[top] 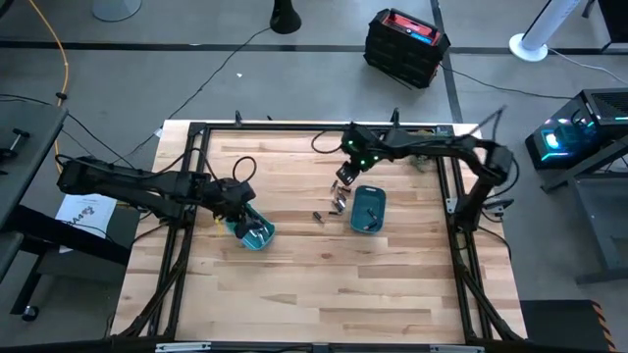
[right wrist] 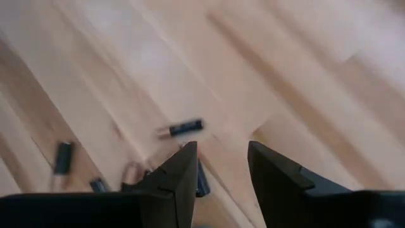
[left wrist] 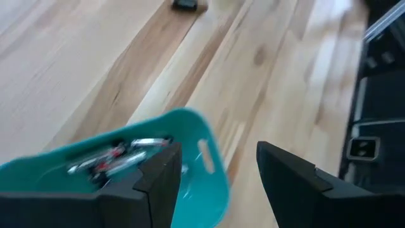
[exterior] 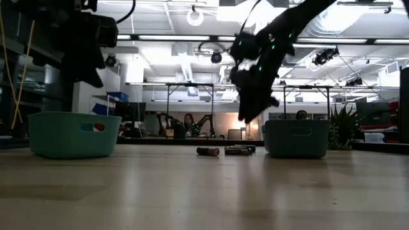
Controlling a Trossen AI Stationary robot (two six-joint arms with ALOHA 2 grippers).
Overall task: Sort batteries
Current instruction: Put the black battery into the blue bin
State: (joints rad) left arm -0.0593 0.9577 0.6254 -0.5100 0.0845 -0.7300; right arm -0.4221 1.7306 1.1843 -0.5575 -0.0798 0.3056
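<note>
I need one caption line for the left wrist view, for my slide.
Open left gripper above a teal bin that holds batteries, on the wooden table.

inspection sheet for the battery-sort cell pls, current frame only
Surface: light wooden slatted table, black frame.
Job's things: small dark cylindrical batteries loose mid-table; more inside left teal plastic bin. Right teal plastic bin beside the loose ones.
Clutter: small green thing by right arm; small yellow thing by left bin.
Grippers: left gripper open above left bin, empty; right gripper open over loose batteries, empty.
Cables: black cable looped above table by left arm.
Surroundings: black crate on floor; seated person behind.
</note>
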